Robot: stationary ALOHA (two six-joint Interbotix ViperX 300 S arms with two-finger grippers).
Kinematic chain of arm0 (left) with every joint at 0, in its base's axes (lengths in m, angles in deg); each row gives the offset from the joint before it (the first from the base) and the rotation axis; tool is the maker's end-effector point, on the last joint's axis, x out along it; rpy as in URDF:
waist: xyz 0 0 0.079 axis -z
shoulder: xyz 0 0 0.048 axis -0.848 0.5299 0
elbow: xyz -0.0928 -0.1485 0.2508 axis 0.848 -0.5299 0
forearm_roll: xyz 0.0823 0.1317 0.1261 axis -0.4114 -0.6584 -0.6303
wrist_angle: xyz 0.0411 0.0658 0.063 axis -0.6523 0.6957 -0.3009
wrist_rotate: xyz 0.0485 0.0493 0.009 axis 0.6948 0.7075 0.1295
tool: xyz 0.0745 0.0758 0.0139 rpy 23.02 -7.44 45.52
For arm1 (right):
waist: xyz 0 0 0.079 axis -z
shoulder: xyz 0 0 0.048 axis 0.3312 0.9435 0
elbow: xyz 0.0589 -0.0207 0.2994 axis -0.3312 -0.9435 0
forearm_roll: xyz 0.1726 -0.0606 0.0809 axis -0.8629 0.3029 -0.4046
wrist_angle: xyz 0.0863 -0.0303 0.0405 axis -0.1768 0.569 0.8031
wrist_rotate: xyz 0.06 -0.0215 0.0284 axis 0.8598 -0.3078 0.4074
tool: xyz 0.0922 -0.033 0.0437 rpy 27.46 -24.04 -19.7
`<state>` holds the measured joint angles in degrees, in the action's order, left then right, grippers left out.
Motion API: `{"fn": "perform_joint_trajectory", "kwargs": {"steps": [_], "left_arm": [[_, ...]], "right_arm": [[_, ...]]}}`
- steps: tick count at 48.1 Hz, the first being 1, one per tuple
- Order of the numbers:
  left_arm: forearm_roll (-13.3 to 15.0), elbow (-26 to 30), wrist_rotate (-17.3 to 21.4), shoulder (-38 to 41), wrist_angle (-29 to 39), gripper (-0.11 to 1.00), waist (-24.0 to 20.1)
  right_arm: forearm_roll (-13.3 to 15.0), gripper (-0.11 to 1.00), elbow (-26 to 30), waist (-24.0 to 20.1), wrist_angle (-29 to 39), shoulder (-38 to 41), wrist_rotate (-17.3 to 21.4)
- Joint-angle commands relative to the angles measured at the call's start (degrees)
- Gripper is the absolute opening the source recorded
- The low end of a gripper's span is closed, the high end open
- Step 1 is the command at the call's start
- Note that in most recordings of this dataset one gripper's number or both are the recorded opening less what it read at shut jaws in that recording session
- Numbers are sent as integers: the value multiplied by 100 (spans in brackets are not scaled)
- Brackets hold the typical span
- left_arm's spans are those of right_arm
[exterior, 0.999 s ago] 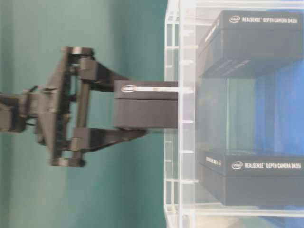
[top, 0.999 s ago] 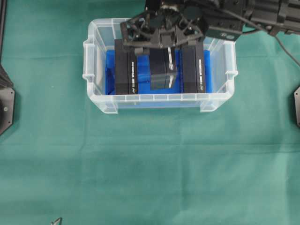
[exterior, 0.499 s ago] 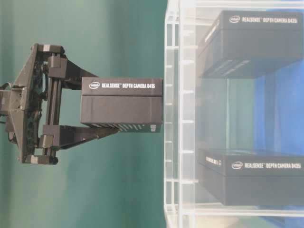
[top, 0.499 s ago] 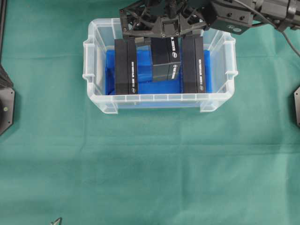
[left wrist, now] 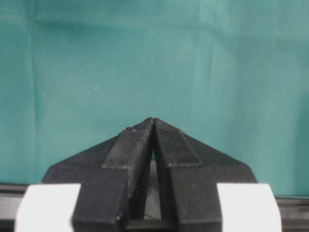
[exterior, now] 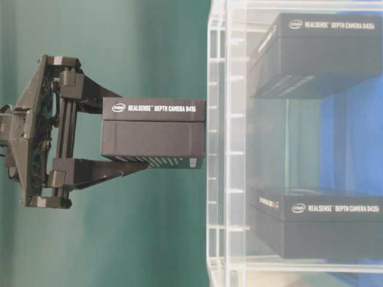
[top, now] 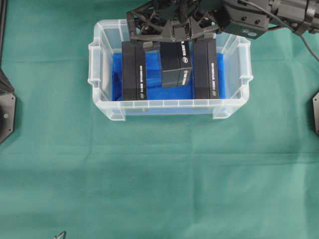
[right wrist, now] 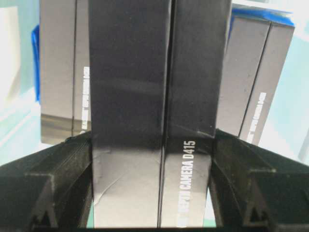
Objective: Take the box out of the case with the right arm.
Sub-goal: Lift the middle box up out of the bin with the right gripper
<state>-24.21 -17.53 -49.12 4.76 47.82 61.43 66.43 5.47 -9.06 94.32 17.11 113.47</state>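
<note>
Progress looks good from where I sit: the right claw (exterior: 128, 140) has its two fingers clamped on opposite faces of the middle box (exterior: 153, 133), and in the table-level view that box hangs wholly clear of the case (exterior: 216, 143), with a thin gap between its end and the rim. From overhead the box (top: 176, 64) sits directly above the blue floor lining (top: 115, 74), over the gap between the two remaining boxes (top: 134, 70) (top: 205, 69), so I judge the lift out as done but the carry away as not yet started. The right wrist view confirms the hold, with the box (right wrist: 154, 111) filling the space between the fingers (right wrist: 58, 179). What I reckon is left: move it sideways past the case wall, lower it onto the green counter (top: 159, 179), and let go. The left claw (left wrist: 153, 128) is pressed shut on nothing, parked over bare cloth, and has no part in this.
</note>
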Motion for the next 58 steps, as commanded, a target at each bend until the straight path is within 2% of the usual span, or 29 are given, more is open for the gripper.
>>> {"fn": "perform_joint_trajectory", "kwargs": {"steps": [1,58], "left_arm": [[-26,158,-9,0,-9,0,18],[-18,149,0,0,70,0,18]], "right_arm": [[18,66,185,-26,9,-334,0],[44,66,202,-26,9,-334,0]]}}
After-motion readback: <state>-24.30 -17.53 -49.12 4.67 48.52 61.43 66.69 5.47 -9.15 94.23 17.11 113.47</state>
